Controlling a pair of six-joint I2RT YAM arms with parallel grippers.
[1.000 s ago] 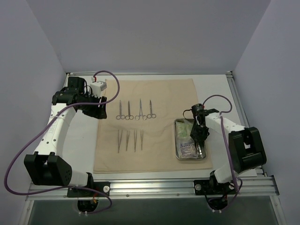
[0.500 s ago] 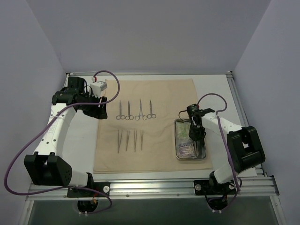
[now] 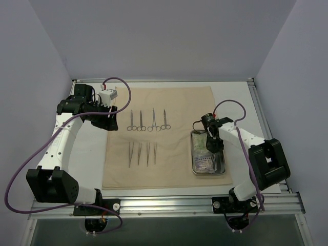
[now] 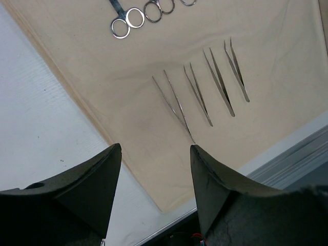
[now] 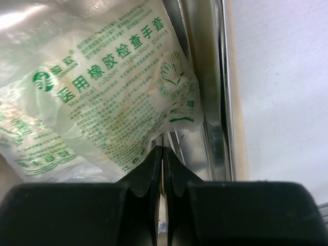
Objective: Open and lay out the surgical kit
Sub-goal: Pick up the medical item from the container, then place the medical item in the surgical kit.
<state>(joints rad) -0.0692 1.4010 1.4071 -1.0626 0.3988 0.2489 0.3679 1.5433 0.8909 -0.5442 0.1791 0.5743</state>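
Observation:
The surgical kit lies unwrapped: a beige cloth [image 3: 169, 102] spread flat, with a row of ring-handled clamps [image 3: 148, 120] and a row of tweezers [image 3: 142, 154] on it. At the cloth's right, the steel tray [image 3: 192, 159] holds pale packets. My right gripper [image 3: 213, 143] is down in the tray. In the right wrist view its jaws [image 5: 163, 149] are shut on a thin metal instrument just below a green-printed glove packet [image 5: 113, 87], beside the tray wall [image 5: 215, 77]. My left gripper [image 4: 154, 148] hangs open over the cloth's left edge, near the tweezers [image 4: 197, 95], holding nothing.
Another small packet [image 3: 205, 163] lies in the tray's near half. White tabletop [image 3: 87, 154] borders the cloth on the left, and an aluminium rail [image 3: 169, 202] runs along the near edge. Purple cables loop off both arms.
The right gripper has closed from partly open to shut on a thin metal instrument and shifted slightly left in the tray. The left arm has not moved.

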